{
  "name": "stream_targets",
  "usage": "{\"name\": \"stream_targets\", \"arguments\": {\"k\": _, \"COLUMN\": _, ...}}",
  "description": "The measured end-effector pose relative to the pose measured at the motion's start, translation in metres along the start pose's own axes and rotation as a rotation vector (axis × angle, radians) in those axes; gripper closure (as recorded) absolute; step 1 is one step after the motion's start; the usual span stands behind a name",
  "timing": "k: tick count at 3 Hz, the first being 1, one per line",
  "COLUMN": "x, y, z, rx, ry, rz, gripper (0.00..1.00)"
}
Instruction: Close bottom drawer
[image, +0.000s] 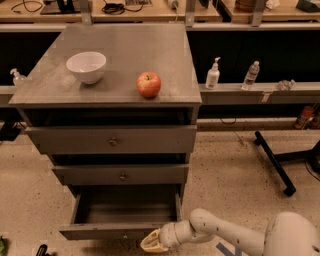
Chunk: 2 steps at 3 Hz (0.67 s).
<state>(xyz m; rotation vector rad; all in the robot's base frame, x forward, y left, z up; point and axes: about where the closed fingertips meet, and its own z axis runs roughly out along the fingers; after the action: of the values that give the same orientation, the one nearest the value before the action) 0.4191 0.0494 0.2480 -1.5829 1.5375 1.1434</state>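
The bottom drawer (100, 231) is the lowest of three grey cabinet drawers. It is pulled out, and its empty inside shows behind the low front panel. My gripper (151, 243) is at the right end of that front panel, just below and in front of it, at the end of my white arm (225, 235), which reaches in from the lower right. Its pale fingers are drawn together and hold nothing. The middle drawer (120, 175) and the top drawer (112, 140) stick out only slightly.
A white bowl (86, 66) and a red apple (149, 84) sit on the cabinet top (125, 45). A soap dispenser (213, 75) and a bottle (251, 75) stand on a ledge at the right. A black stand leg (272, 162) lies on the speckled floor.
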Motion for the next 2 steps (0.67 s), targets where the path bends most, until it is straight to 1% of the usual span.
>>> {"name": "stream_targets", "arguments": {"k": 1, "x": 0.053, "y": 0.030, "z": 0.047, "rx": 0.090, "ry": -0.184, "rz": 0.311, "gripper": 1.00}}
{"name": "stream_targets", "arguments": {"k": 2, "x": 0.058, "y": 0.049, "z": 0.067, "rx": 0.056, "ry": -0.196, "rz": 0.326, "gripper": 1.00}}
